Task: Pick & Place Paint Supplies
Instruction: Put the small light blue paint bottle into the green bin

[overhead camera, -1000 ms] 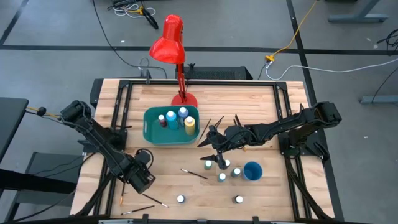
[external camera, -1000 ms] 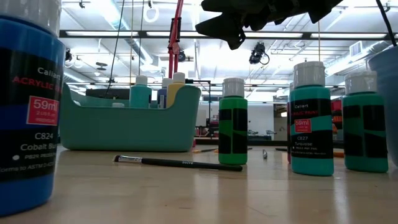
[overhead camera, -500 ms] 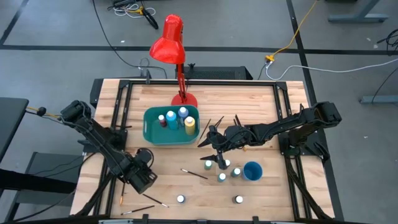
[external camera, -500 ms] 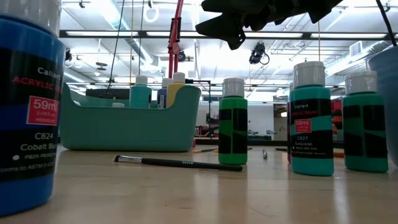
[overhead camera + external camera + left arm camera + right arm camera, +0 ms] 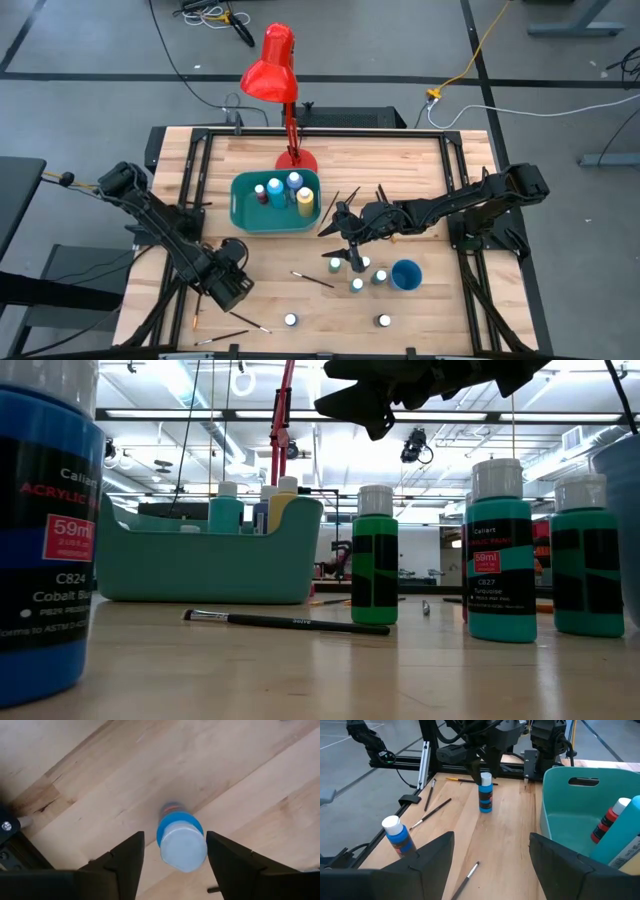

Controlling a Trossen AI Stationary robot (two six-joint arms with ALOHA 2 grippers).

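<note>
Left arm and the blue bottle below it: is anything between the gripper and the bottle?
Nothing visible does. The left gripper hangs directly over the blue paint bottle, open fingers either side of its cap, bare table around it.

A blue paint bottle (image 5: 182, 840) with a white cap stands upright on the wooden surface. Four more bottles stand in the teal bin (image 5: 243, 212): a teal one (image 5: 261, 190), a dark red one (image 5: 274, 188), a blue one (image 5: 294, 181) and a yellow one (image 5: 305, 199). Near the blue cup (image 5: 406, 274) stands a cluster of green and teal bottles (image 5: 358, 273). A blue bottle and a dark one stand apart near the front edge. Thin dark brushes lie flat: one (image 5: 312, 279) mid-surface, others (image 5: 248, 322) at the front left corner, more (image 5: 340, 205) beside the bin.
</note>
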